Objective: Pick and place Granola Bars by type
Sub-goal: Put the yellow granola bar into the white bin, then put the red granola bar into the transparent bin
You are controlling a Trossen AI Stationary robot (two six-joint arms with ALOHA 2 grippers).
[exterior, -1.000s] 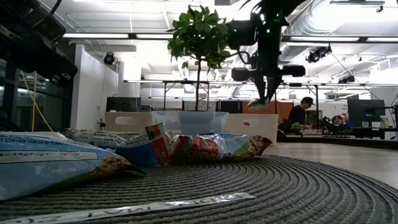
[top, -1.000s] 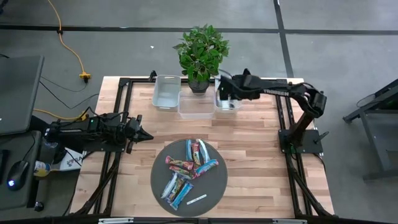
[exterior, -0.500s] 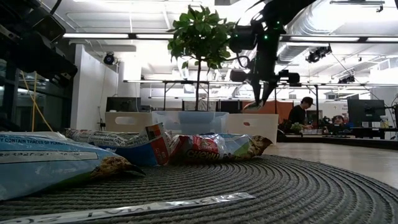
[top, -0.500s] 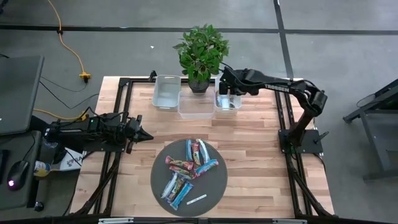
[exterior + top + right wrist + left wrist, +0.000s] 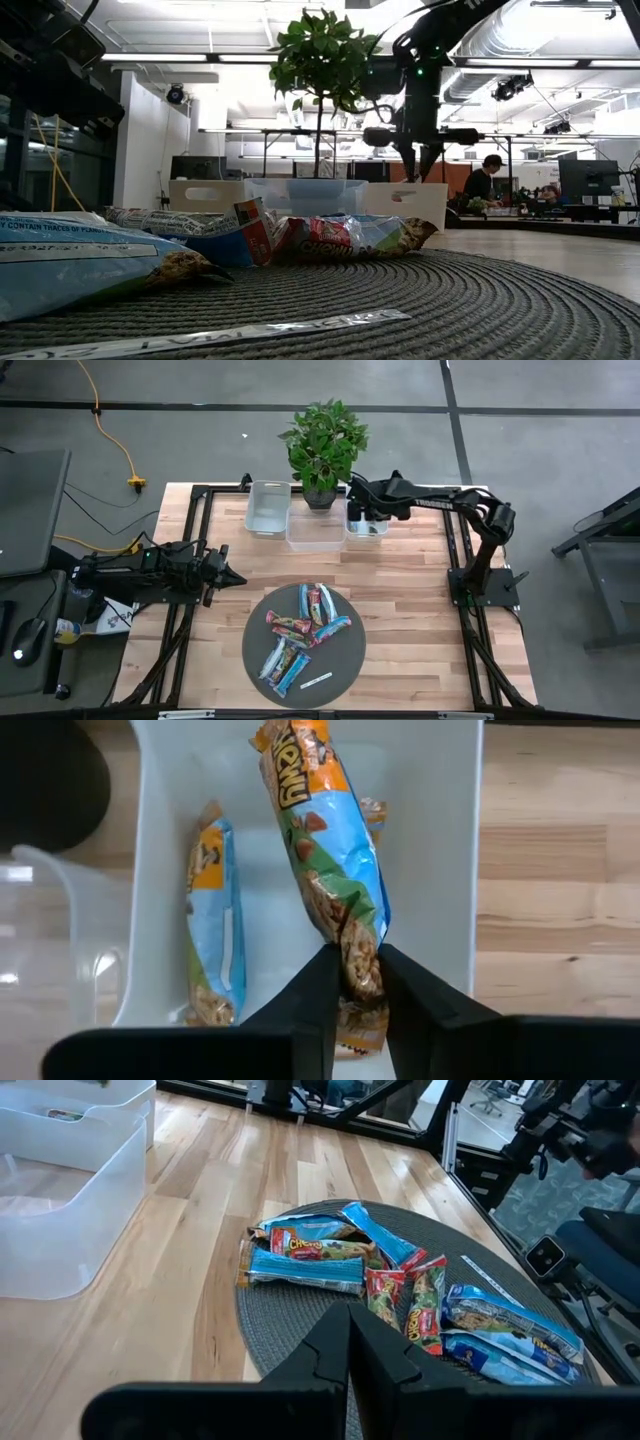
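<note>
Bars (image 5: 305,632) lie heaped on the round mat (image 5: 260,657) in the high view; the right gripper (image 5: 366,513) hangs over the rightmost bin (image 5: 350,532). Right wrist view: its fingers (image 5: 318,985) pinch one bar (image 5: 325,850) above that bin, another bar (image 5: 213,910) inside. Left wrist view: the left gripper (image 5: 348,1342) is closed, empty.

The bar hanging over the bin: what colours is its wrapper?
Orange, blue and green; the right wrist view shows it best.
</note>
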